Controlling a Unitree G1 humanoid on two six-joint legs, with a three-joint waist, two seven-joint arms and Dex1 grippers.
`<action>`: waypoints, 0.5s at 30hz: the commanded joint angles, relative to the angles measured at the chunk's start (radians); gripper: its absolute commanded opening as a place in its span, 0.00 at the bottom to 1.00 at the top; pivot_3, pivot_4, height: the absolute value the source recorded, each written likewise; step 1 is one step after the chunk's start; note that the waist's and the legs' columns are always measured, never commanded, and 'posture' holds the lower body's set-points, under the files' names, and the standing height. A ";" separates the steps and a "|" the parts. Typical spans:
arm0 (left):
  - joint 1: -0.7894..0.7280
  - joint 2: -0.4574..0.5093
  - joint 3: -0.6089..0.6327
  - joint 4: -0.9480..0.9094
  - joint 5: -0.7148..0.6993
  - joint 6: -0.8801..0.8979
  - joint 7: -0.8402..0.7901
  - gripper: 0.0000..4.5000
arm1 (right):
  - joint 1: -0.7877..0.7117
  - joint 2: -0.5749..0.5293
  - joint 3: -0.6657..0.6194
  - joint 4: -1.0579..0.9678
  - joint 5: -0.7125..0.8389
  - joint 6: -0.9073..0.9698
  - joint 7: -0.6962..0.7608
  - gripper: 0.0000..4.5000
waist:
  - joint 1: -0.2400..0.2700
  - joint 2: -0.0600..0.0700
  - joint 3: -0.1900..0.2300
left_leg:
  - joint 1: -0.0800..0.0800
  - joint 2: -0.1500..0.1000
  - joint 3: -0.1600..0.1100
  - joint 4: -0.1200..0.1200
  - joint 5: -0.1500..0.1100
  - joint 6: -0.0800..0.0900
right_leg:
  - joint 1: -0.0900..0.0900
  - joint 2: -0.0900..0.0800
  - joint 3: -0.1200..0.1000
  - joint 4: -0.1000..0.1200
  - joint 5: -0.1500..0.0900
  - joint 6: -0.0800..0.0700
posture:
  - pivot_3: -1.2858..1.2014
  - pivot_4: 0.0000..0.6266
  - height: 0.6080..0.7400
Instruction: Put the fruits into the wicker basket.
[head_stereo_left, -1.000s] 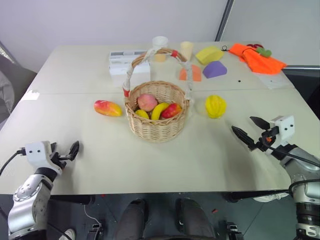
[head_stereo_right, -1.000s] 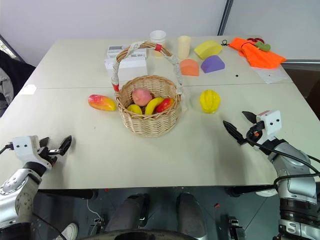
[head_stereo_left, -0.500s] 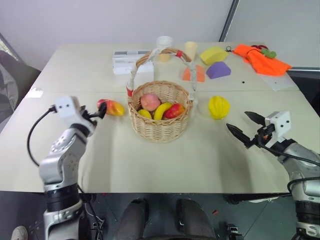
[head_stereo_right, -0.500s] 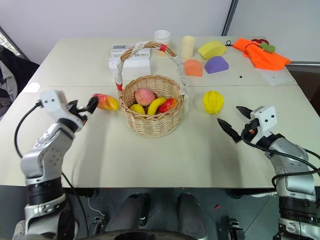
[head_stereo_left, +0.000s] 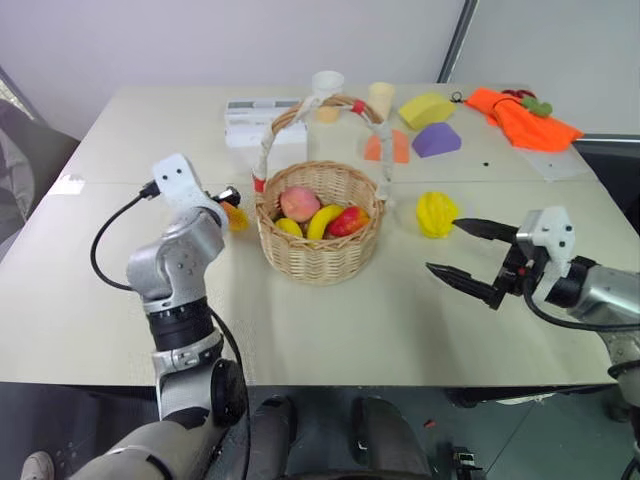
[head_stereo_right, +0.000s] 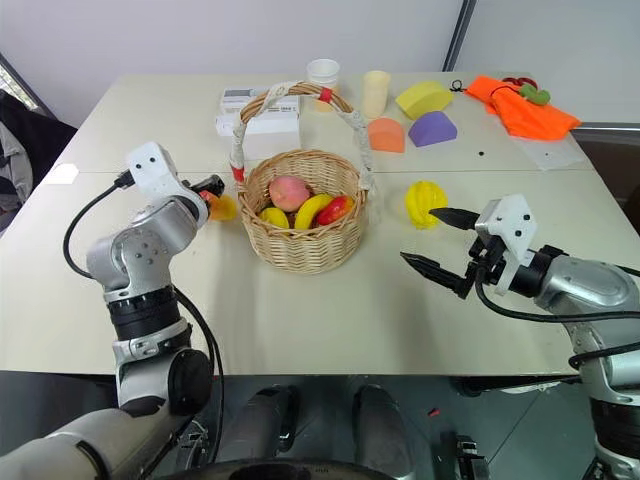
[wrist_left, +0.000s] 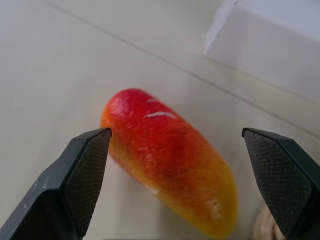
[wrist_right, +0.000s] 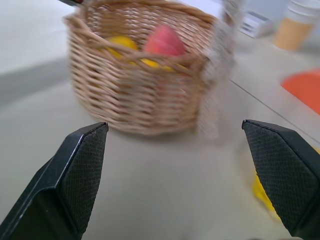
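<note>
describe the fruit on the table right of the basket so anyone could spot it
Find the wicker basket mid-table, then look to its right. The ribbed yellow fruit sits alone on the bare tabletop, nearer than the purple block. Its lengthwise ridges set it apart.

Bright even indoor light, soft shadows, wicker basket (wrist_right: 140, 70) motion-blurred in right wrist view, head views sharp

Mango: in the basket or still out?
Out. The mango lies on the table between the open left gripper's fingers, beside the wicker basket.
</note>
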 joint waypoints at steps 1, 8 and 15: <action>-0.048 -0.012 0.024 0.034 0.033 0.029 0.037 1.00 | -0.055 -0.009 -0.007 -0.077 0.059 0.027 -0.015 0.99 | 0.001 -0.002 0.000 | 0.000 0.000 0.000 0.000 0.000 0.000 | 0.000 0.000 0.000 0.000 0.000 0.000 | 0.52 0.24 1.00; -0.080 -0.021 0.061 0.118 0.057 0.046 0.044 0.94 | -0.080 0.016 0.036 -0.107 0.065 0.036 -0.034 1.00 | 0.000 -0.002 0.000 | -0.001 0.000 0.000 0.000 0.000 -0.001 | 0.000 -0.001 0.000 0.000 -0.001 0.001 | 0.52 0.24 1.00; -0.064 0.019 0.039 0.125 0.080 0.003 -0.004 0.38 | -0.095 0.028 0.055 -0.109 0.064 0.031 -0.040 1.00 | -0.001 -0.002 0.000 | 0.000 0.000 0.000 -0.001 0.001 -0.002 | 0.000 -0.001 0.000 0.000 -0.001 0.001 | 0.52 0.24 1.00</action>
